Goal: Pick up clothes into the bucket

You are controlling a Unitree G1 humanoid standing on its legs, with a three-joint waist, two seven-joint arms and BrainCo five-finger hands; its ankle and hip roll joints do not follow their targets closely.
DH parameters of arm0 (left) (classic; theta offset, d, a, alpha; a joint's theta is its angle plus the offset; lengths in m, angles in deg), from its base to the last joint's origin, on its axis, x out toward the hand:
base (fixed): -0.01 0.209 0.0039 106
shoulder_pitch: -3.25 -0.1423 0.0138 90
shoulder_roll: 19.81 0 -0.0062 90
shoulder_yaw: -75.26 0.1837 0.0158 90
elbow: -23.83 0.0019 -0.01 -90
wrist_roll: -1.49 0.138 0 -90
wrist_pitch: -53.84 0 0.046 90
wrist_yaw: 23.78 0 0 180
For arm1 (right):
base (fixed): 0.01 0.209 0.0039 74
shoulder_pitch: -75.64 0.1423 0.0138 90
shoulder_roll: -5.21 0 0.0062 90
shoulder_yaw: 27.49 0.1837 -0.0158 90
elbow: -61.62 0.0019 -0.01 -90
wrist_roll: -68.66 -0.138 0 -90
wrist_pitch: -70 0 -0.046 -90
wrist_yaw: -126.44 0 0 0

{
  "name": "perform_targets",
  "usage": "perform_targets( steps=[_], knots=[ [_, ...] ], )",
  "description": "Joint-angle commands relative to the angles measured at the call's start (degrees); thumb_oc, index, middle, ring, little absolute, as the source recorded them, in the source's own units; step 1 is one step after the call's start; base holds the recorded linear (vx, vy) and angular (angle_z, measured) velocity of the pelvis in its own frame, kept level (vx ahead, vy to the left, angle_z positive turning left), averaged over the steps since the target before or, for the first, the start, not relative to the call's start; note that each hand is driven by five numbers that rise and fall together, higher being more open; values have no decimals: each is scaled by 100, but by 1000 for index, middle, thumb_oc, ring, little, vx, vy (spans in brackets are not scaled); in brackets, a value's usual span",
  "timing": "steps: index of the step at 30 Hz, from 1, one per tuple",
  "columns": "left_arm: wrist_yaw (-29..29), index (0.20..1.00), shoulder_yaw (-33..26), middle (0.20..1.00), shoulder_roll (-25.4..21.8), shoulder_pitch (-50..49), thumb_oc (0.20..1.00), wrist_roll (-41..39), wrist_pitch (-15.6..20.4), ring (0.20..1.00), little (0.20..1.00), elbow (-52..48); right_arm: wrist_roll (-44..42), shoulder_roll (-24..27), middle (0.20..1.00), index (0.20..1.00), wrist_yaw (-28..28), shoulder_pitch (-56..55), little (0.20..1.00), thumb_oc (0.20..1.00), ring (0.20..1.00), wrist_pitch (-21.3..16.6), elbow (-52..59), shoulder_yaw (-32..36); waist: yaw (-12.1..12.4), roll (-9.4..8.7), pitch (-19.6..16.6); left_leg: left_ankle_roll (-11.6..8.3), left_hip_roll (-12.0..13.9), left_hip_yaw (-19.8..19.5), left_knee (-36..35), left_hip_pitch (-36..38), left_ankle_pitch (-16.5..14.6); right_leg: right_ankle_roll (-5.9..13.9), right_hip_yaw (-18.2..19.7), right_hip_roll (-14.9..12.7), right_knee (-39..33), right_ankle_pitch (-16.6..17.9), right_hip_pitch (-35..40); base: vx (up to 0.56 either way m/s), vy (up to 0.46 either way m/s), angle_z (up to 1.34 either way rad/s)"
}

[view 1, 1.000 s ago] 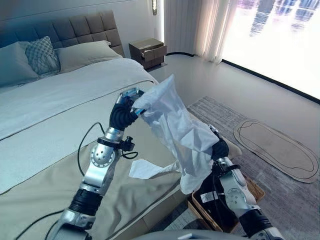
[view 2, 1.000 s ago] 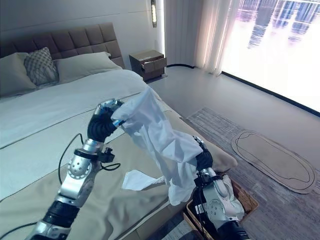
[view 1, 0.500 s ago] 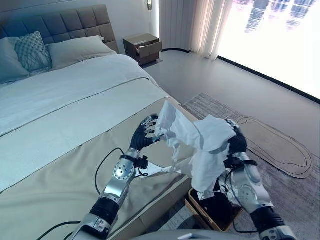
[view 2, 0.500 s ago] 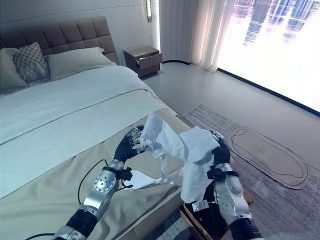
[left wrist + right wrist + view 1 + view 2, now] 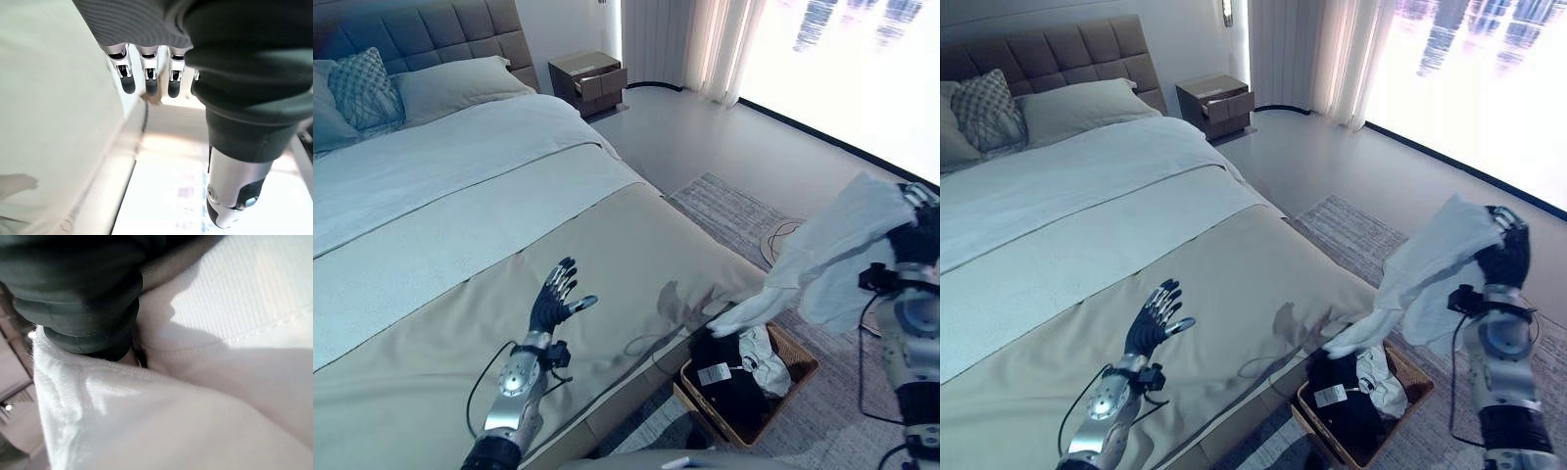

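Observation:
A white garment (image 5: 822,257) hangs from my right hand (image 5: 916,238), which is shut on its top high above the rug at the right. Its lower end (image 5: 1356,339) trails down to just above the wicker basket (image 5: 800,375) on the floor beside the bed. The basket holds dark clothes (image 5: 720,373) and a white piece (image 5: 762,360). In the right wrist view the white cloth (image 5: 220,382) wraps closely round the hand. My left hand (image 5: 554,300) hovers open over the beige bedspread (image 5: 440,352), fingers (image 5: 147,78) spread, holding nothing.
The bed (image 5: 450,196) with pillows (image 5: 450,88) takes up the left. A wooden nightstand (image 5: 587,83) stands by the headboard. A grey rug (image 5: 734,211) with an oval mat (image 5: 1552,338) lies to the right, with curtains and a bright window beyond.
My left hand let go of the white garment and dropped open over the bedspread. My right hand swung right with the garment, now hanging above the basket. The camera shifted.

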Motion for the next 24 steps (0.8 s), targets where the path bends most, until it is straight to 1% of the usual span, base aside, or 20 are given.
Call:
perform_targets(
  steps=[1, 2, 3, 6, 10, 15, 18, 20, 21, 24],
  knots=[
    [239, 1000, -263, 1000, -328, 117, 1000, -430, 278, 1000, 1000, -474, 73, 480, 200, 200, -232, 892, 200, 200, 200, -519, -342, 312, 171, -464, -81, 49, -151, -11, 190, -11, -199, 247, -52, -228, 145, 215, 32, 30, -4, -1],
    [239, 1000, -263, 1000, -328, 117, 1000, -430, 278, 1000, 1000, -474, 73, 480, 200, 200, -232, 892, 200, 200, 200, -519, -342, 312, 171, -464, -81, 49, -151, -11, 190, -11, -199, 247, -52, -228, 145, 215, 32, 0, 0, 0],
    [247, 1000, -433, 1000, -298, -12, 1000, -609, 324, 1000, 1000, -627, 24, 609, 200, 200, -274, 972, 200, 200, 200, -531, -527, 359, 199, -475, -57, 50, -153, -17, 191, -28, -193, 244, -54, -225, 141, 221, 25, 0, 0, 0],
    [215, 1000, -573, 1000, -272, -87, 1000, -657, 364, 1000, 1000, -688, 76, 645, 200, 200, -254, 953, 200, 200, 200, -498, -581, 329, 216, -476, -31, 45, -153, -19, 193, -41, -185, 242, -57, -225, 144, 221, 15, 0, 0, 0],
    [120, 1000, -801, 1000, -240, -172, 1000, -632, 417, 1000, 1000, -753, 91, 429, 200, 200, -108, 788, 200, 200, 200, -408, -583, 279, 232, -473, -1, 49, -155, -32, 200, -46, -179, 232, -56, -222, 153, 216, 10, 0, 0, 0],
    [-17, 1000, -1149, 1000, -134, -176, 1000, -610, 509, 1000, 1000, -868, 399, -173, 200, 200, 78, 402, 200, 200, 200, -207, -436, 76, 251, -453, 41, 57, -156, -39, 207, -58, -182, 215, -57, -226, 156, 204, -3, 0, 0, 0],
    [-150, 1000, -1357, 1000, -100, -161, 1000, -561, 611, 1000, 1000, -995, 631, -585, 200, 200, 19, 181, 200, 200, 200, -163, -461, 20, 247, -439, 65, 55, -160, -49, 220, -75, -186, 208, -70, -233, 159, 192, -12, 0, 0, 0],
    [-273, 1000, -1517, 1000, -72, -140, 1000, -566, 721, 1000, 1000, -1097, 697, -955, 200, 200, -118, 78, 200, 200, 200, -168, -851, -41, 268, -404, 118, 61, -173, -70, 253, -123, -193, 204, -93, -245, 188, 175, -31, 0, 0, 0],
    [-274, 1000, -1519, 1000, -74, -141, 1000, -565, 721, 1000, 1000, -1097, 701, -959, 200, 200, -122, 81, 200, 200, 200, -170, -854, -45, 264, -407, 117, 61, -173, -72, 256, -125, -194, 204, -94, -245, 190, 174, -32, 0, 0, 0],
    [-323, 1000, -1629, 1000, -66, -142, 1000, -604, 819, 1000, 1000, -1216, 650, -1232, 200, 200, -223, 53, 200, 200, 200, -168, -1434, -121, 293, -376, 204, 93, -211, -98, 398, -199, -266, 202, -110, -287, 238, 160, -49, -14, 0, 10]
  ],
)
